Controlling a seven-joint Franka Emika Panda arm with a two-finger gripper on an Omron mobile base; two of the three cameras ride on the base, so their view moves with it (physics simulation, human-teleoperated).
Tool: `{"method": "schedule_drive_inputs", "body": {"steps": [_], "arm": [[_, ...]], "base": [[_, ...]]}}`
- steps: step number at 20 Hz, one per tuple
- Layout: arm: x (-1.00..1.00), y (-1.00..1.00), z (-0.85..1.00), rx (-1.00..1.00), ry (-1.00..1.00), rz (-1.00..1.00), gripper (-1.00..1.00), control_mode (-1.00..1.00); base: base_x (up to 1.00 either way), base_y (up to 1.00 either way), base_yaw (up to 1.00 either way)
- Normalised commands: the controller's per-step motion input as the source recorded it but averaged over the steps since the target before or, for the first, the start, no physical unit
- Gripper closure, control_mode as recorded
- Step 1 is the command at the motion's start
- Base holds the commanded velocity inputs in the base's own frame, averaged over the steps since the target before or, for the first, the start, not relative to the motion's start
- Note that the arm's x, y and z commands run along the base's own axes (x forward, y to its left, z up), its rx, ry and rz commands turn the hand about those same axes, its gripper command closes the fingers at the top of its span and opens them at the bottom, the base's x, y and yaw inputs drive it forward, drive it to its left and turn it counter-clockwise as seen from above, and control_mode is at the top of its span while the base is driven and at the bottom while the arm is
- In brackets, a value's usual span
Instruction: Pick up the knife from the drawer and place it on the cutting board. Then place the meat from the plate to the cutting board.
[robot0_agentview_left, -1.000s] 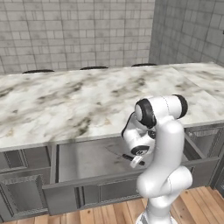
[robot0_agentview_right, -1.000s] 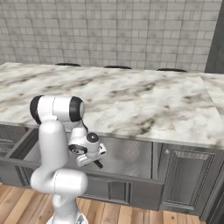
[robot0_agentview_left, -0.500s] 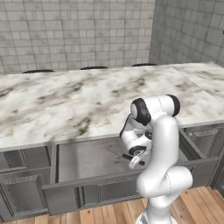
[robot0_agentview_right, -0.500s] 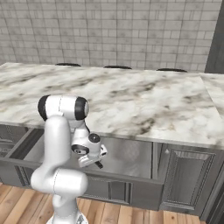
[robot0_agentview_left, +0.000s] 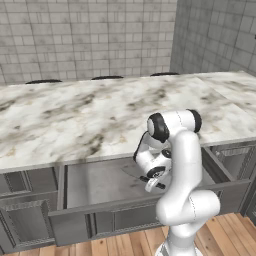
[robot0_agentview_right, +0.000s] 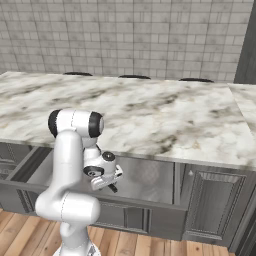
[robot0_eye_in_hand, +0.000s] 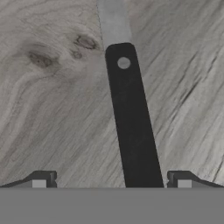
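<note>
Hand view: your gripper (robot0_eye_in_hand: 111, 181) is spread fully open and empty, fingertips either side of the knife (robot0_eye_in_hand: 131, 127) on the drawer (robot0_eye_in_hand: 48, 113) floor. Black handle runs from bottom centre upward, blade beyond.

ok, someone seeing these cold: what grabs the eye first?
The white arm bent low over the open drawer under the marble counter, its gripper down inside. In the hand view, the knife lies on the drawer's grey woodgrain floor, black handle running down between the open fingers, silver blade toward the top.
</note>
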Motion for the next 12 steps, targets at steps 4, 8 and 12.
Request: {"method": "schedule_drive_inputs", "body": {"steps": [4,8,12], "arm": [[0.38,0.0,-0.11,0.0,0.06,0.0,-1.0,-1.0],[0.38,-0.01,-0.13,0.0,0.03,0.01,-1.0,-1.0],[0.38,-0.04,-0.13,0.0,0.04,0.03,-1.0,-1.0]], "base": [[0.0,0.0,0.0],[0.0,0.0,0.0],[0.0,0.0,0.0]]}}
